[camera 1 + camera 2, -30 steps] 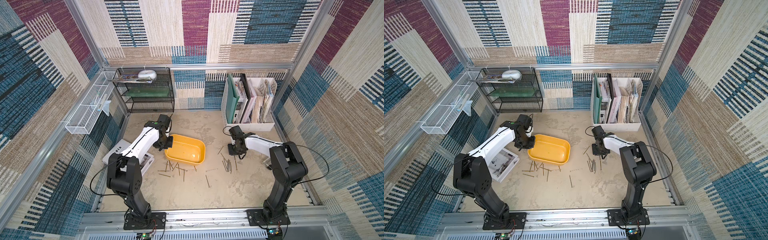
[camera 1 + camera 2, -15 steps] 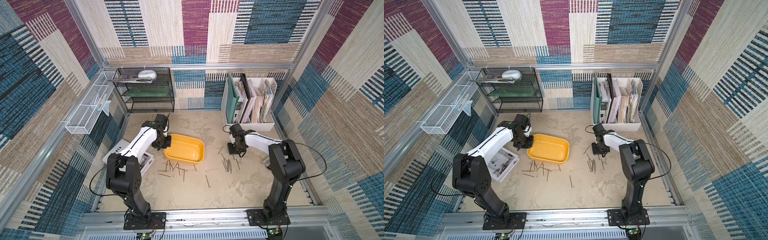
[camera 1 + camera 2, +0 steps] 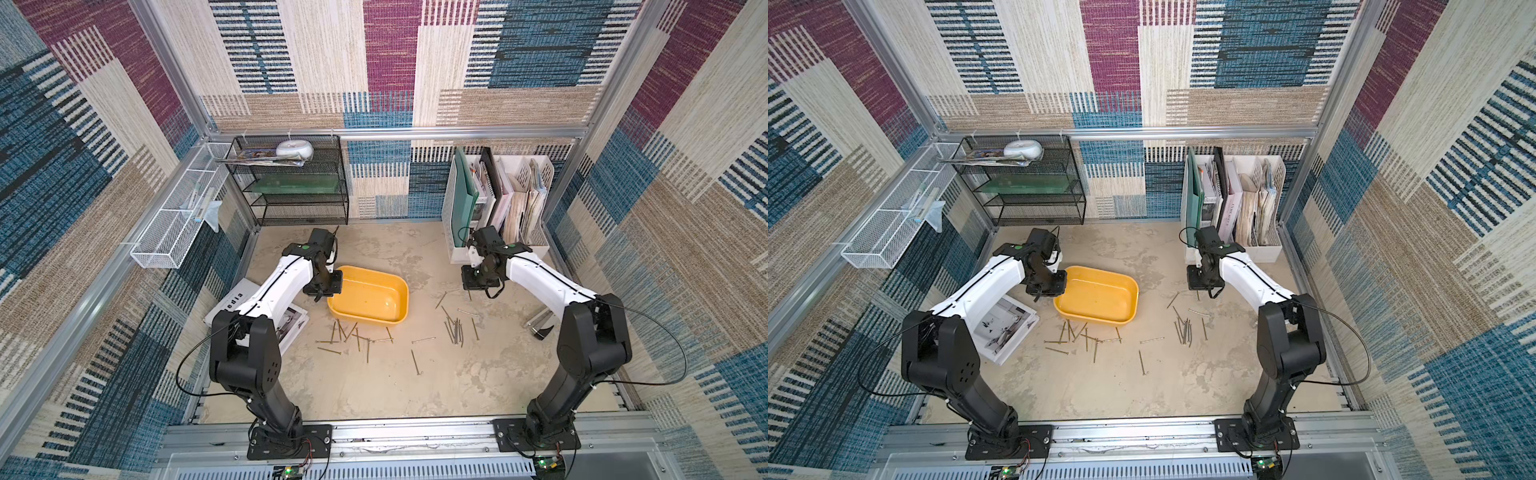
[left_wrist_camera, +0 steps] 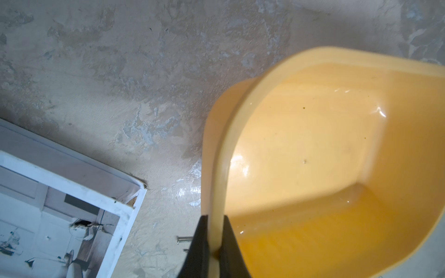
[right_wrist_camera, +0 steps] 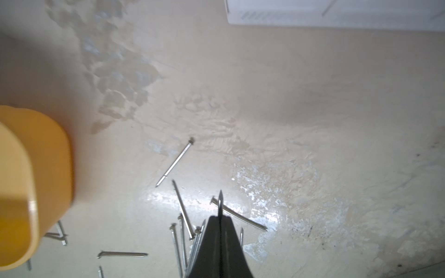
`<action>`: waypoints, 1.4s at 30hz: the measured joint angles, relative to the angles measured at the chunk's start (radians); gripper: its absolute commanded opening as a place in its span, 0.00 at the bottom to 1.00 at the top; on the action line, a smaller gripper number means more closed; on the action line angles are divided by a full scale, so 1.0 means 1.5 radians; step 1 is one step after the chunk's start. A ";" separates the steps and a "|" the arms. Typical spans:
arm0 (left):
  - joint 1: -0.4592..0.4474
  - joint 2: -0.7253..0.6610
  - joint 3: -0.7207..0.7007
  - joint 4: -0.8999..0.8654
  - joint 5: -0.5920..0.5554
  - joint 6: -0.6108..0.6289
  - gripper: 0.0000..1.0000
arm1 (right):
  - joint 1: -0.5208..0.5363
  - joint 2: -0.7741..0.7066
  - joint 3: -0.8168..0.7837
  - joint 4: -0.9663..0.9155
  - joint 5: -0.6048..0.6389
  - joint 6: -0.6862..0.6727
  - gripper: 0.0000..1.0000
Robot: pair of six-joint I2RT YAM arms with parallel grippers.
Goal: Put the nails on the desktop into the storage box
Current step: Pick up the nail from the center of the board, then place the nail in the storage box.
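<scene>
1. Left wrist view: a white magazine (image 4: 60,211) lies on the counter (image 4: 120,72), off the outer side of the left claw (image 4: 214,219). The frame edge cuts most of it off.
2. The left claw pinches the end wall of the storage box (image 4: 313,144), one black finger outside and one inside. Whether that end is lifted off the counter cannot be told.
3. Just beside the outer finger (image 4: 198,248) a nail head (image 4: 181,240) peeks out. Its shaft is hidden behind the claw.
4. The box's far end is cut off here.
5. In both top views the left claw's tips are hidden under its own wrist. The box sits between it and the right claw (image 3: 473,289), touching only the left one.
6. Nails (image 3: 353,334) lie scattered on the counter along the box's long side that faces the arm bases. A tighter bunch (image 3: 455,330) lies near the right claw, on its arm-base side. They overlap too much to count.
7. Right wrist view: the right claw (image 5: 219,217) has its fingers pressed together on a pinched nail (image 5: 220,199). Only the pointed tip shows past the fingertips; the rest is hidden between them.
8. Under this claw loose nails cross each other, several partly hidden behind its fingers. The box's corner is blurred and cut off.
9. Beyond the right claw stands the white file organiser (image 5: 337,14), with only its base edge in frame.
</scene>
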 measured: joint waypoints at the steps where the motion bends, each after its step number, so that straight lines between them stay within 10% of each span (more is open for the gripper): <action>1: 0.000 0.000 0.000 0.000 0.000 -0.001 0.00 | 0.002 -0.009 0.010 0.001 -0.010 0.007 0.00; 16: -0.014 0.009 0.000 0.003 -0.023 -0.002 0.00 | 0.231 0.087 0.066 0.332 -0.261 0.291 0.00; 37: -0.016 0.011 0.000 0.003 -0.036 -0.003 0.00 | 0.294 0.233 0.027 0.478 -0.232 0.459 0.03; 42: -0.016 0.011 0.000 0.003 -0.036 -0.003 0.00 | 0.296 0.257 0.048 0.480 -0.211 0.463 0.34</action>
